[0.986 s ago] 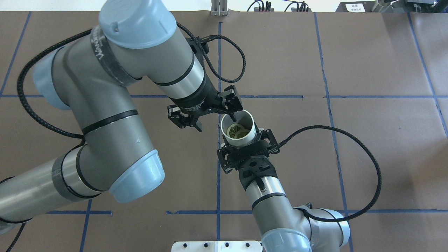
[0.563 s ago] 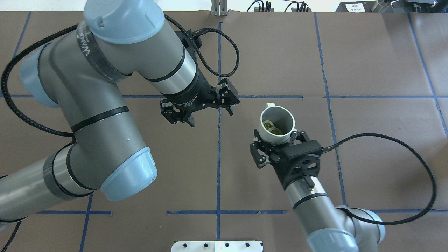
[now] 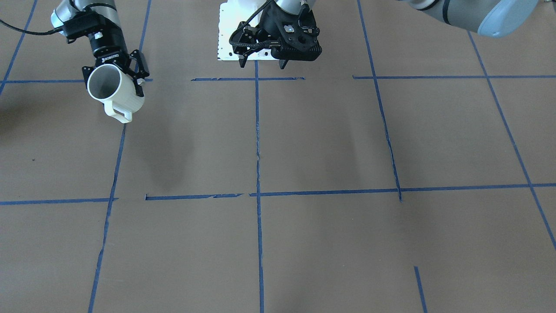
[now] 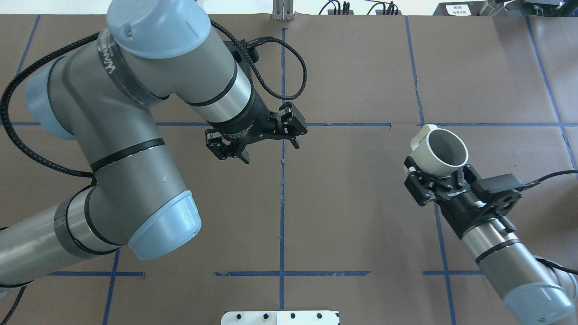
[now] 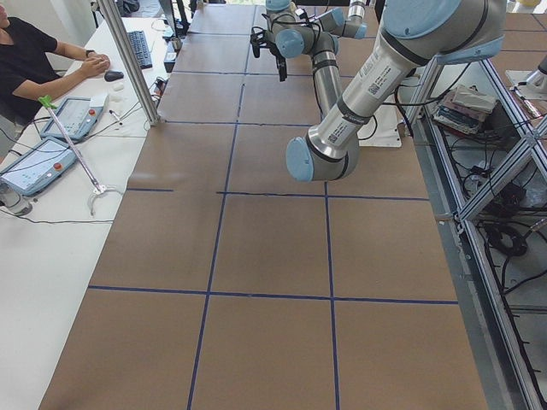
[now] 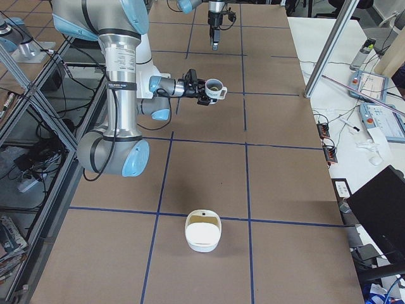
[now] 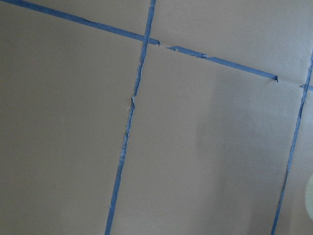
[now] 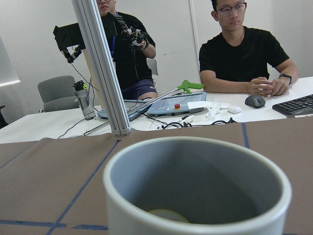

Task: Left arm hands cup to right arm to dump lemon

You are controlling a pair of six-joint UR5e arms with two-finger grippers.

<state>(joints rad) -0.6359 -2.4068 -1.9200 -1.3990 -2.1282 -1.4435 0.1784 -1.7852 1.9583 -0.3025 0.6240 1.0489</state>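
Held the cup in the right gripper, jaws clenched round its body. Hung it aloft over the table's right side, mouth tipped a little, handle to the far side. Carried the lemon low inside. Had the left gripper spread, empty, near centre, well apart. Risks: could slip or twist in the grasp on tipping (smooth wall), or could drop the lemon short of the white tub, prob. the target, well off toward the right end. Put operators and a white desk with gear beyond the far edge.
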